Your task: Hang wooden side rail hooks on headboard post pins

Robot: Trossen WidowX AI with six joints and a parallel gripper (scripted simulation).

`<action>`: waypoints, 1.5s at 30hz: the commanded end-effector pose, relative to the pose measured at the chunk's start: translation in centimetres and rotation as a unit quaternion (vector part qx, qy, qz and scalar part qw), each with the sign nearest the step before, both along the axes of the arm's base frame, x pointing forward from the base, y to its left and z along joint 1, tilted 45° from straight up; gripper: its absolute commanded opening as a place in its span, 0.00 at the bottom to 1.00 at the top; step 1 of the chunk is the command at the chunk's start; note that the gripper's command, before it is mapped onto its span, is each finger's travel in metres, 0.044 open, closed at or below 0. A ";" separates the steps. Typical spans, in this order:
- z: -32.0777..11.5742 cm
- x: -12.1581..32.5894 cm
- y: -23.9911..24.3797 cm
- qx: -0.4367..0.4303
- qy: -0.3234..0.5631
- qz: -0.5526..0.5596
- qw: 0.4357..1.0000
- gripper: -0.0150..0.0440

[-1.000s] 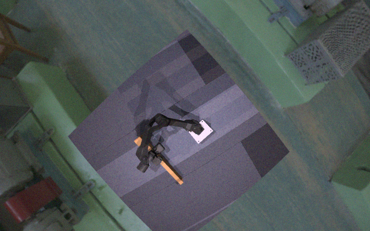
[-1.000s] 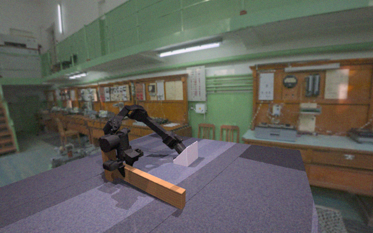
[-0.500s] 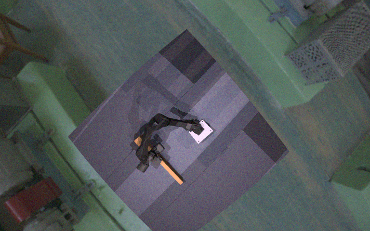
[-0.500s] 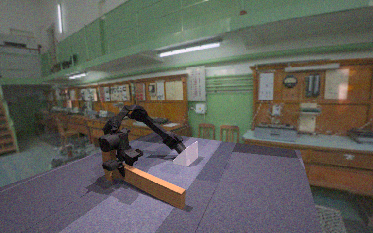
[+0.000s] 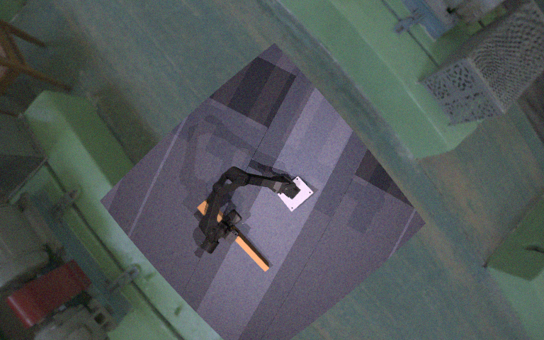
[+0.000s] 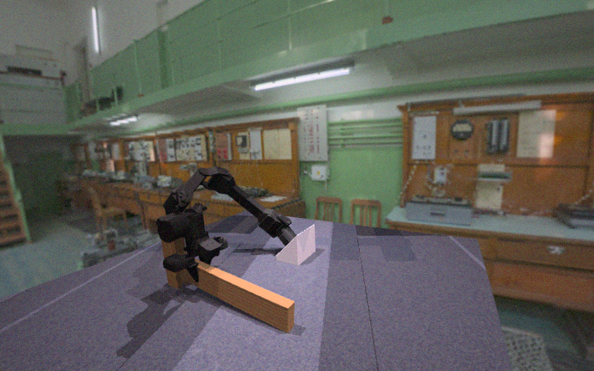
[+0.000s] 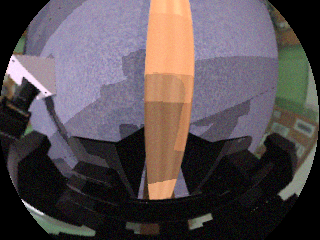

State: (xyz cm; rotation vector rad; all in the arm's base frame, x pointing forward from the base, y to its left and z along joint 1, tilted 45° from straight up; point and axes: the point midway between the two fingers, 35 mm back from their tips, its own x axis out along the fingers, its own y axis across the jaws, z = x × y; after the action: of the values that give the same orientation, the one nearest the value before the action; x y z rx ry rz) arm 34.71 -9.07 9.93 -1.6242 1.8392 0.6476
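The wooden side rail (image 5: 251,253) (image 6: 249,296) (image 7: 170,50) lies long and low, on its narrow edge; its far end is at or very close to the table surface. My gripper (image 5: 233,229) (image 6: 195,272) (image 7: 160,128) is shut on the rail near its post-side end, with one finger on each side. The headboard post (image 5: 202,207) (image 6: 173,249) stands upright beyond the gripper, in line with the rail and partly behind the arm. The rail's near end looks close to the post. The hooks, pins and slot are hidden, so whether they are engaged cannot be told.
The arm's white wedge-shaped base mount (image 5: 301,197) (image 6: 305,246) (image 7: 44,75) stands on the table (image 5: 341,240) (image 6: 416,306), to one side of the rail. The arm arches from it over to the post, with its upper links above and beside the post.
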 end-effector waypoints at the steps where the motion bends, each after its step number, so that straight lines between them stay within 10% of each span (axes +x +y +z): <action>1: 0.3 0.1 0.1 -0.001 -0.004 0.003 1.000 0.25; 45: 0.7 0.0 -0.3 -0.001 -0.004 0.003 1.000 0.25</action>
State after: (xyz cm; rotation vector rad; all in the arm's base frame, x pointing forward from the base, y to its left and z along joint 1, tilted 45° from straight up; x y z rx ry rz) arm 34.65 -9.40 10.29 -1.6241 1.8391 0.6465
